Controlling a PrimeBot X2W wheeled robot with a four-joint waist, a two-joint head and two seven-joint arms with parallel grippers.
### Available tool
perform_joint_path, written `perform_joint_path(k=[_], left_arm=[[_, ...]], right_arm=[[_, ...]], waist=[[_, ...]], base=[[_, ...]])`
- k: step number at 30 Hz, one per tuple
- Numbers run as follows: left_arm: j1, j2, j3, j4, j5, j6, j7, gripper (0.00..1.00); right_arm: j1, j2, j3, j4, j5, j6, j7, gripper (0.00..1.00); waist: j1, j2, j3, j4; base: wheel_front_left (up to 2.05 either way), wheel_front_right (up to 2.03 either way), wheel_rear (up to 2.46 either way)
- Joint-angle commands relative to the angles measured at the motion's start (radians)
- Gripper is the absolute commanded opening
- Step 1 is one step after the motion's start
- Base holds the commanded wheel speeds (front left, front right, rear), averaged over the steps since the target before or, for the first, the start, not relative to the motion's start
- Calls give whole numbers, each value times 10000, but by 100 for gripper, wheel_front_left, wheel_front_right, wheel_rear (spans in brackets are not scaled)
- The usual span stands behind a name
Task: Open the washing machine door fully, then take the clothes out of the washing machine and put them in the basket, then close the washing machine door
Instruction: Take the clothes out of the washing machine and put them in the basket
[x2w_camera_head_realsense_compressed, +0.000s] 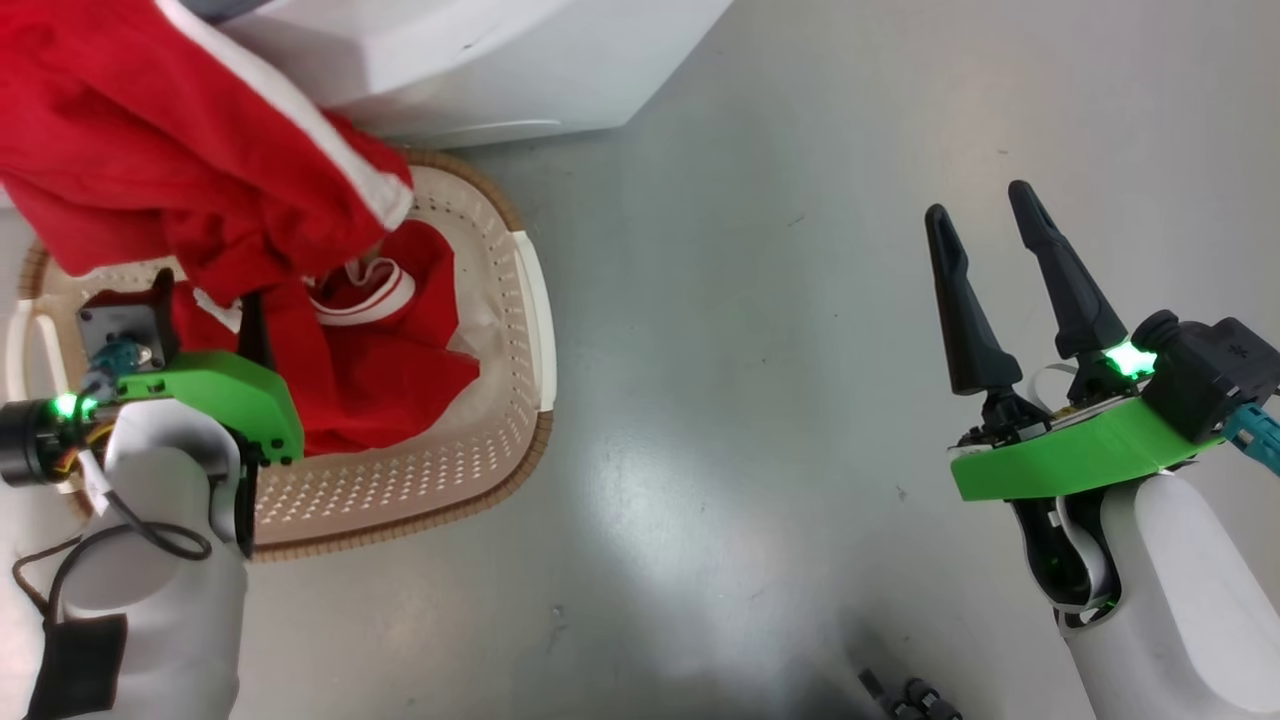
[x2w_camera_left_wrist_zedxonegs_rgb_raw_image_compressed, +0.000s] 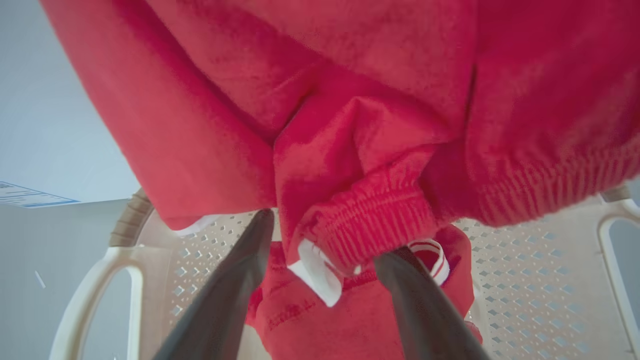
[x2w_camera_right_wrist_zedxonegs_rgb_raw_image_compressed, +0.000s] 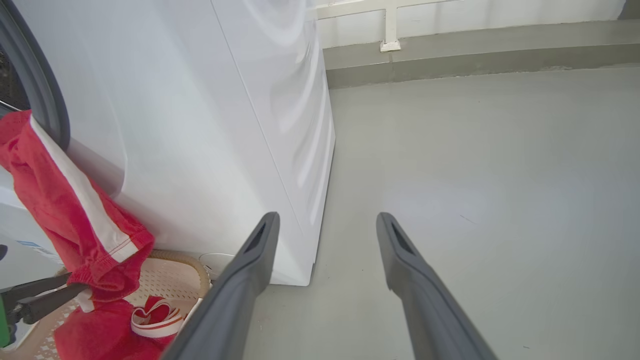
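Obs.: your left gripper (x2w_camera_left_wrist_zedxonegs_rgb_raw_image_compressed: 327, 250) sat over the basket (x2w_camera_head_realsense_compressed: 505, 330), fingers pointing toward the washing machine (x2w_camera_right_wrist_zedxonegs_rgb_raw_image_compressed: 200, 125). Its jaws stood apart, released, clamped on nothing. The ribbed cuff of the hanging garment (x2w_camera_head_realsense_compressed: 150, 130) drooped into the gap between the two fingers, touching or just short of them; I could not tell which.

Long axis: the garment ran from the machine's mouth steeply down to the basket, white stripe along its length, top end draped on the opening, low end just above the second red piece (x2w_camera_head_realsense_compressed: 400, 370) already lying in the basket.

Direction: from the left gripper the bulk of the cloth lay up and ahead; only the cuff was within reach.

Your right gripper (x2w_camera_head_realsense_compressed: 980, 200) was spread too, empty, well apart over bare floor (x2w_camera_head_realsense_compressed: 750, 300), beside the machine's corner.

Judgement: the left arm was clearly nearer. Closing on the cuff and drawing along that axis, down and back toward the basket, looked like what the next pull called for. Risk: cloth snagging at the opening.
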Motion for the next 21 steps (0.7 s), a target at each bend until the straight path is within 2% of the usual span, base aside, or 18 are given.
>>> perform_joint_path(k=[1,9,21], left_arm=[[319,323,210,-204,-70,-54,-51,100],[1102,148,294,-1441,-160,-380,-51,100],[2308,-350,579,-4006,-371,-800,-51,100]], right_arm=[[213,-87,161,-202,-5,48,-63,100],[352,-162,99,-183,-29,48,-63,100],[645,-358,-110,-235,-114,48,-63,100]], waist=[[0,-1,-49,51],[0,-1,-396,255],[0,-1,-907,761]], base=[[0,0,0],[0,0,0],[0,0,0]])
